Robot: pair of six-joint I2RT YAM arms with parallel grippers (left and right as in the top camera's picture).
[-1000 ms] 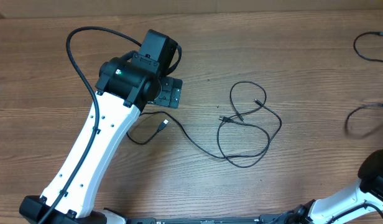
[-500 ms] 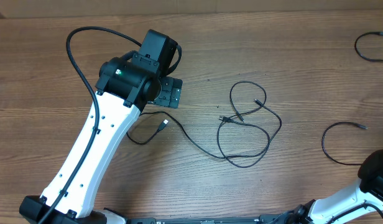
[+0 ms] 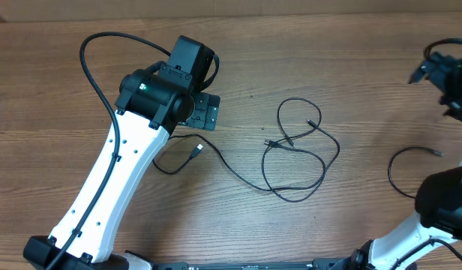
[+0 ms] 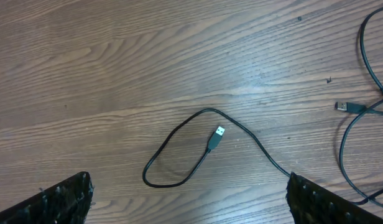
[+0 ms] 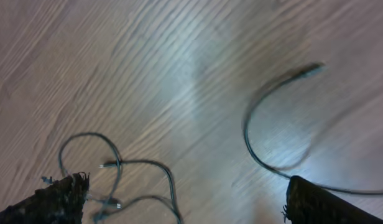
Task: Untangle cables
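Observation:
Thin black cables lie on the wooden table. A tangle of loops [image 3: 270,142] sits in the middle, and one long strand runs left from it to a loop ending in a USB plug [image 3: 199,148]. My left gripper [image 3: 203,112] hangs wide open above that plug [image 4: 217,132], fingers [image 4: 61,202] apart with nothing between them. A separate curved cable [image 3: 435,153] lies at the right. My right gripper [image 3: 447,75], blurred at the far right, is open and empty [image 5: 191,208]. Its view shows the curved cable [image 5: 246,134] and the tangle [image 5: 114,163].
The left arm's own thick black cable [image 3: 88,56] arcs over the table's back left. The white left arm [image 3: 118,172] crosses the front left, and the right arm's base [image 3: 441,206] sits at the front right. The table's back edge [image 3: 291,13] runs along the top.
The right gripper has swung into the overhead view at the top right, covering the cable there. The curved cable at the right dropped and settled on the table. The left arm stayed still.

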